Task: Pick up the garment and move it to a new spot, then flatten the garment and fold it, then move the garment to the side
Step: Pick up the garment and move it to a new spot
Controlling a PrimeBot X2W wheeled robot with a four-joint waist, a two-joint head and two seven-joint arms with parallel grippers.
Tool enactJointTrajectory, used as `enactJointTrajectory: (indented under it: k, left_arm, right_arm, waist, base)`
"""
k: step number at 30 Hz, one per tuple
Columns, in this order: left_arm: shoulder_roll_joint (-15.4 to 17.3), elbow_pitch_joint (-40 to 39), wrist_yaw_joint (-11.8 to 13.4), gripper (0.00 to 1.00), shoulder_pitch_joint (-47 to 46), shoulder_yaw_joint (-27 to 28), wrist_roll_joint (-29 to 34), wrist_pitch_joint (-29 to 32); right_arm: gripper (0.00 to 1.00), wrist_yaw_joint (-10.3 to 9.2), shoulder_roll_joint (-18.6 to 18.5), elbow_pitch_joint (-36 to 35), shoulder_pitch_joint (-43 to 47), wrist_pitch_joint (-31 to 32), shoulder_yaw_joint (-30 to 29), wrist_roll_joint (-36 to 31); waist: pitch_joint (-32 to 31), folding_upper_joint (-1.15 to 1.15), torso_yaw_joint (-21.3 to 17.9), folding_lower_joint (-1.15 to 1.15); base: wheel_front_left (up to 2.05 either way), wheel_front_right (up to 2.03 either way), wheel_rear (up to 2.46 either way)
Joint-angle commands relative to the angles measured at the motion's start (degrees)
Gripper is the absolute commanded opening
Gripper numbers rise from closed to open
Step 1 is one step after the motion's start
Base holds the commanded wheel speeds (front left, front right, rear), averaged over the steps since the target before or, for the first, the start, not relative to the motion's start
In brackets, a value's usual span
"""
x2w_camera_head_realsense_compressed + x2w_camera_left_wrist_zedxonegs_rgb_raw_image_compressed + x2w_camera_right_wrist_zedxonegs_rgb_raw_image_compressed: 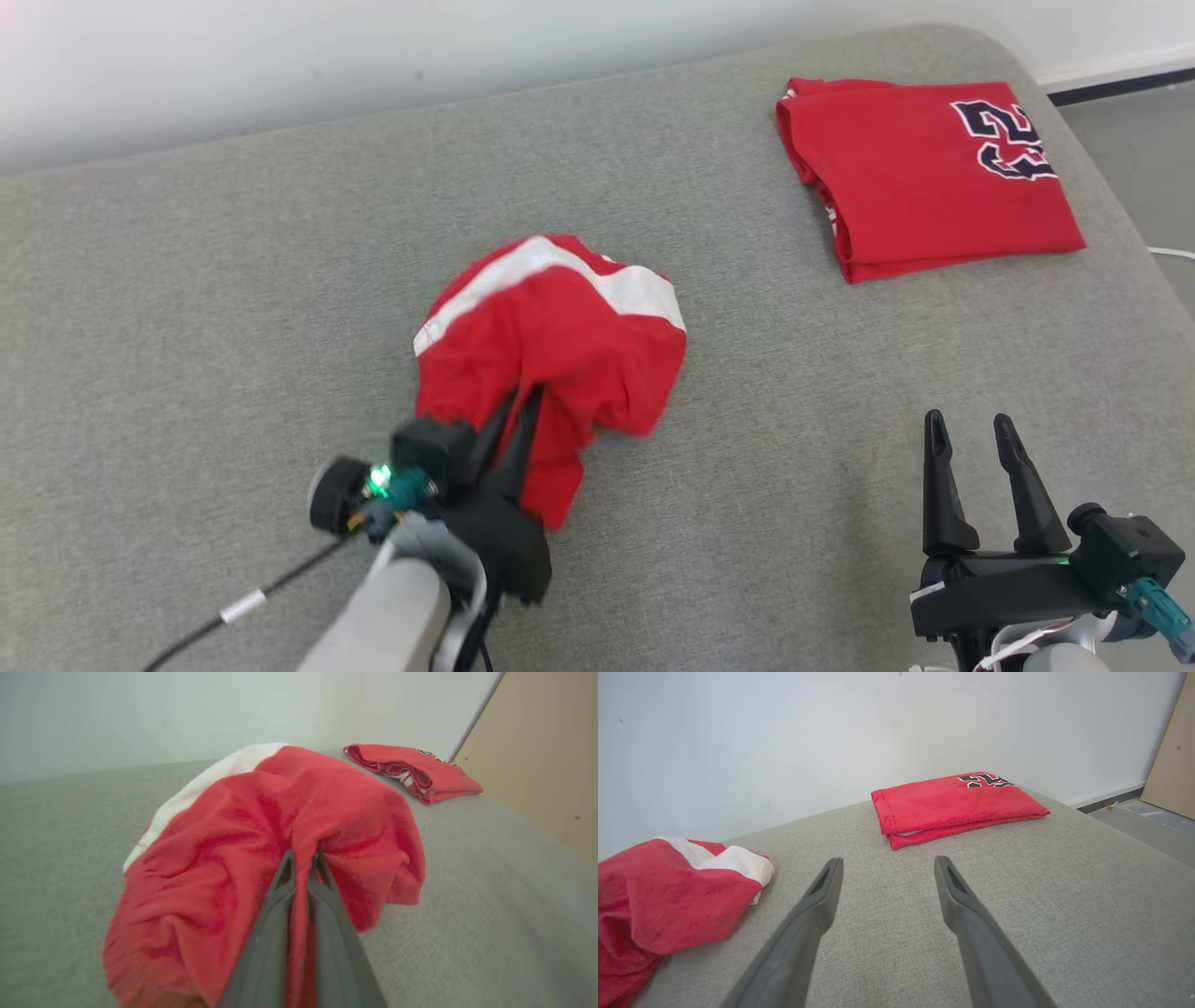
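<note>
**Left end effector.** In the head view, the left gripper (525, 397) is seen at 7 o'clock from picture centre, its fingers directed toward 1 o'clock. The jaws are closed almost completely, and a fold of the red garment (560, 327) is pinched between them. In the left wrist view, the gripper (303, 855) is seen with cloth drawn in creases toward the fingertips, and a strip of red fabric is visible in the narrow gap between the fingers.

**Garment.** The garment is bunched into a mound near the middle of the grey upholstered surface (233, 327). A white band runs across its far side, from 9 o'clock to 2 o'clock. Whether the mound is lifted clear of the surface cannot be told.

**Right end effector.** The right gripper (968, 420) is located at 4 o'clock from the garment, well apart from it. Its fingers are spread wide and nothing is held. In the right wrist view, bare grey fabric is seen between the fingers (822, 896), with the garment (668, 896) at 9 o'clock.

**Other items.** A folded red shirt (934, 177) with dark numerals is laid flat at 2 o'clock from the garment, near the far right corner of the surface.
</note>
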Motion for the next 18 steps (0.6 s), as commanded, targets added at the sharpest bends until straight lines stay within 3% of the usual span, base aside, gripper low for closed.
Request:
enactJointTrajectory:
  k: [1, 2, 3, 9, 18]
  left_arm:
    - [-0.38, 0.62, -0.02, 0.0, 1.14, -0.55, 0.62, -0.54]
    - [-0.75, 1.06, -0.13, 0.3, 1.77, -1.16, 0.83, -0.78]
    - [-1.11, 1.2, -0.32, 0.98, 2.16, -1.25, 0.5, -1.3]
    - [-0.78, -3.27, 0.84, 1.0, 1.88, 1.41, 1.88, -4.51]
    - [3.31, -15.14, 3.2, 1.0, 10.69, 11.32, 5.13, -4.68]
  right_arm:
    - [1.0, -0.17, -0.16, -0.01, -0.3, -0.21, -0.03, -0.06]
    - [1.0, -0.17, -0.29, -0.02, -0.33, -0.21, 0.02, -0.12]
    - [1.0, -0.17, -0.44, -0.03, -0.36, -0.22, 0.1, -0.17]
    - [1.0, -0.17, -1.46, -0.27, 1.02, -0.23, -1.04, -0.56]
    - [1.0, -0.17, -2.58, -0.64, 3.68, 0.4, -1.13, -0.69]
  waist:
    - [0.02, 0.0, 0.55, 0.0]
    - [-0.04, 0.0, 0.84, 0.0]
    - [-0.11, 0.0, 1.11, 0.0]
    - [-2.82, 0.0, 4.51, 0.0]
    - [-7.98, 0.0, 8.99, 0.0]
  base:
    - [0.0, 0.0, 0.0]
    - [0.0, 0.0, 0.0]
    - [0.0, 0.0, 0.0]
    - [0.0, 0.0, 0.0]
    - [0.0, 0.0, 0.0]
